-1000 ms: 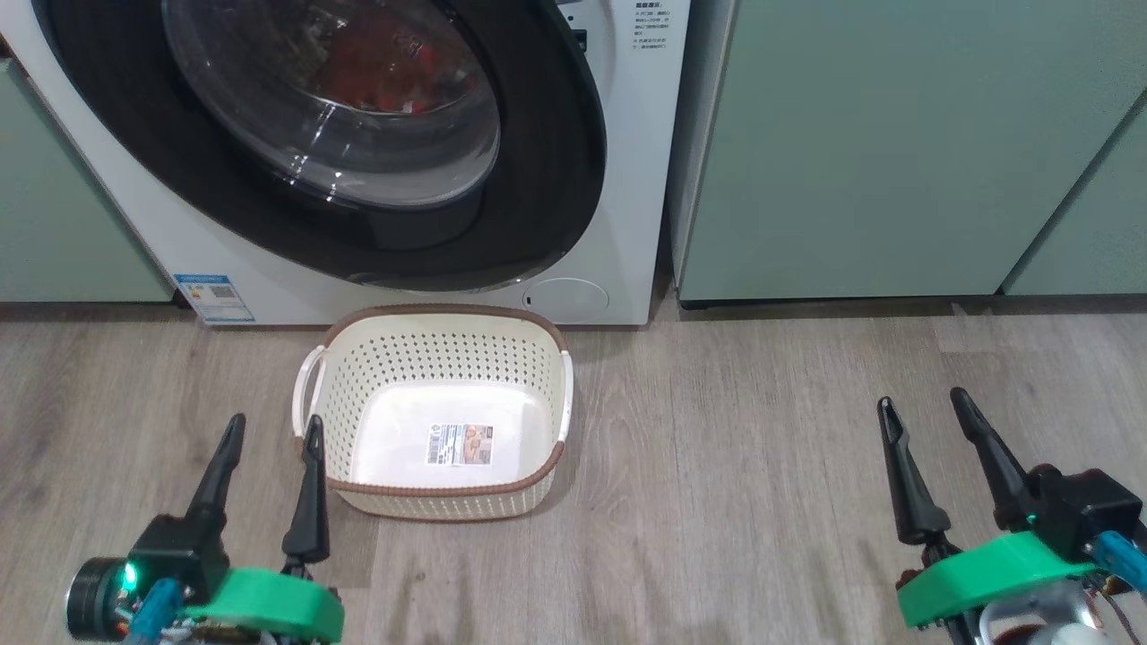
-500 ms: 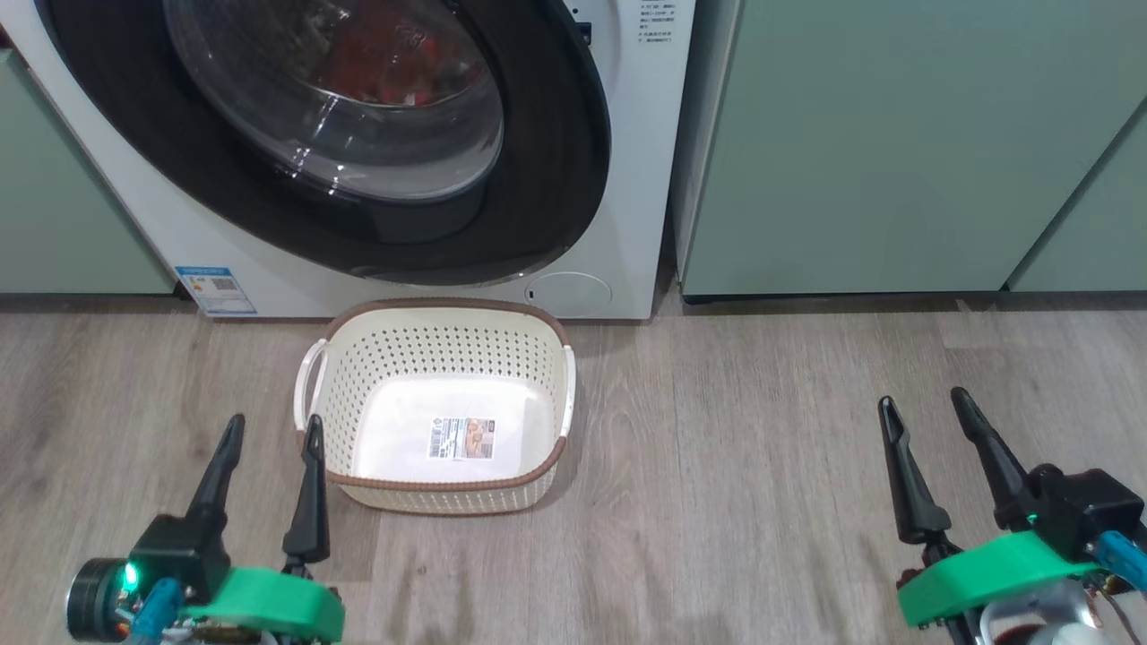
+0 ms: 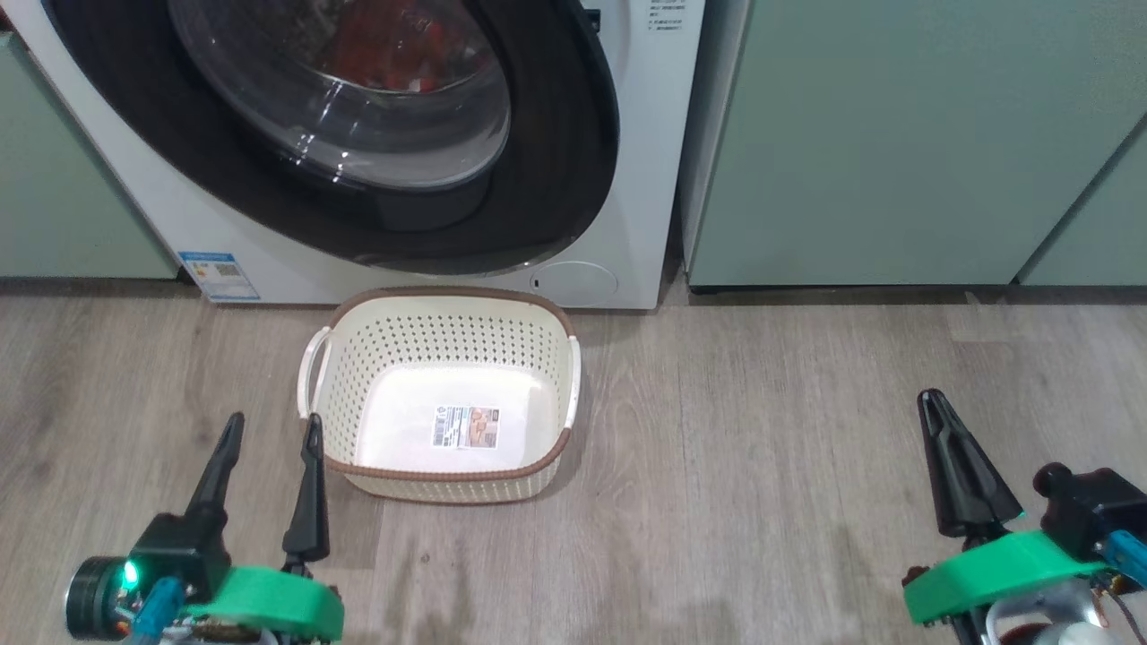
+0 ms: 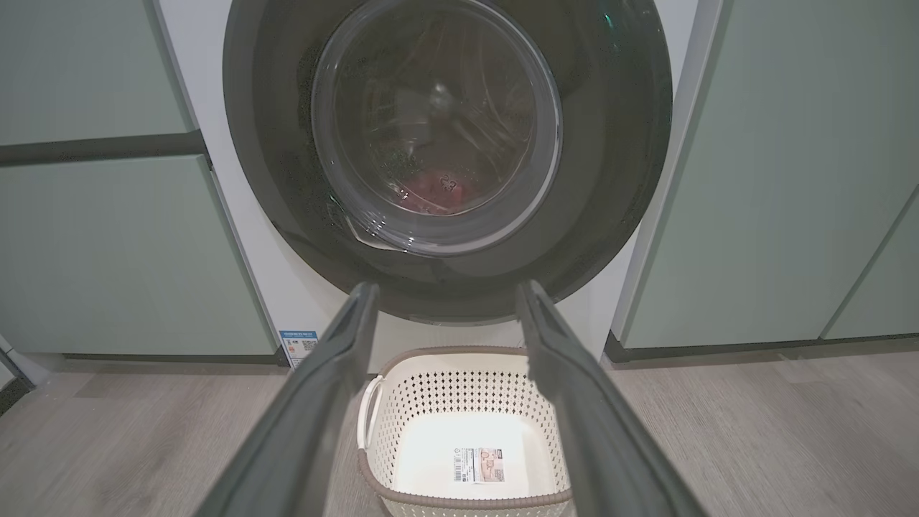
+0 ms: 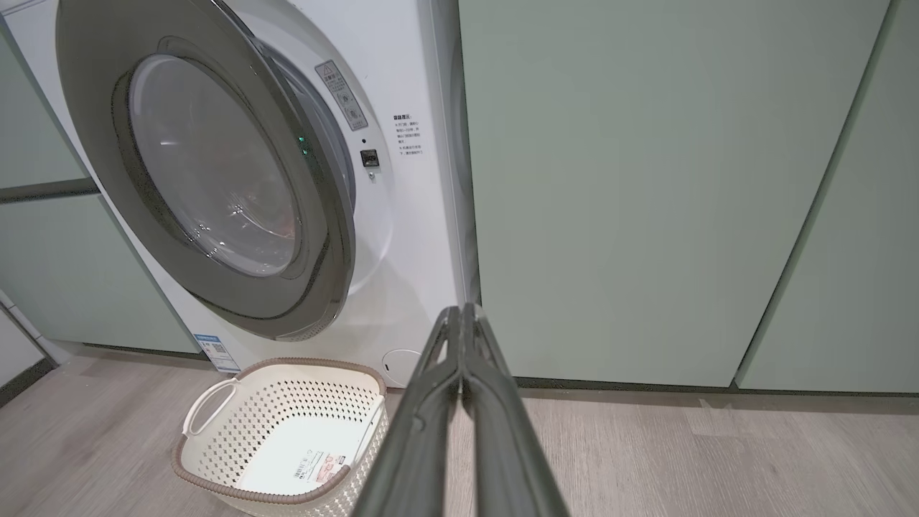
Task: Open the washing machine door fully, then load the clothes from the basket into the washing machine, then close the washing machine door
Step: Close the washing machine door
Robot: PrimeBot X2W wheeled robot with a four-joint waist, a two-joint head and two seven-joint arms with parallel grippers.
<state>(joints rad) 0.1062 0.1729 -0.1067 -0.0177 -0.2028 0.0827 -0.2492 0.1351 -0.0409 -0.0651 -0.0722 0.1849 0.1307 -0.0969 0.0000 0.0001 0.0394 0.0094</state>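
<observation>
Held well above the wooden floor (image 3: 762, 502), both hands point forward toward the washing machine (image 3: 647, 179), fingers slanting up the head view. The left hand (image 3: 274, 428) sits by the near left corner of the basket (image 3: 448, 345), its two dark fingers (image 3: 310, 493) spread wide apart and holding nothing. The right hand (image 3: 934, 401) is well off to the right, before the pale green cabinets (image 3: 896, 134), its fingers pressed together into one point, gripping nothing. The basket stands on the floor just in front of the machine, a label (image 3: 465, 426) showing on its bottom. The clothes (image 3: 394, 40) show as red behind the glass of the washing machine door (image 3: 556, 161), inside the machine. In the right wrist view the door's right edge stands slightly off the white front.
</observation>
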